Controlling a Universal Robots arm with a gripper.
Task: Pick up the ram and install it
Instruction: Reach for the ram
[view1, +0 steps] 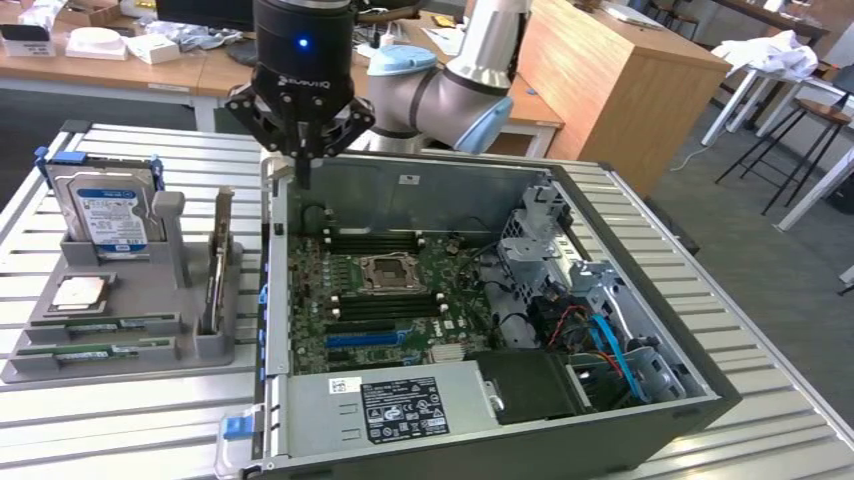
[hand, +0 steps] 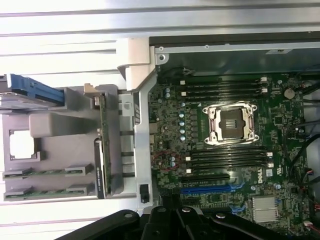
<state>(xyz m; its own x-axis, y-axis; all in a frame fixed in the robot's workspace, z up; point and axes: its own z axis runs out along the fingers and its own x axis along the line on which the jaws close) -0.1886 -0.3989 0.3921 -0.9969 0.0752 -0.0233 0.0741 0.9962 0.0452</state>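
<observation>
- The arm reaches down with its claw (view1: 303, 178) pointing straight down, fingers pressed together, holding nothing.
- Just beneath the claw is the open computer case's (view1: 400, 188) rim.
- The ram (view1: 104, 324) (hand: 47, 172) stands on edge in the grey holder (view1: 174, 350), well apart from the claw, lower and toward the exterior view's left.

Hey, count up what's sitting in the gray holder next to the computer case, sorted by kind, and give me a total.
Hard drive: 1
Processor chip: 1
Green memory sticks: 2
Upright expansion card: 1
Total: 5
</observation>
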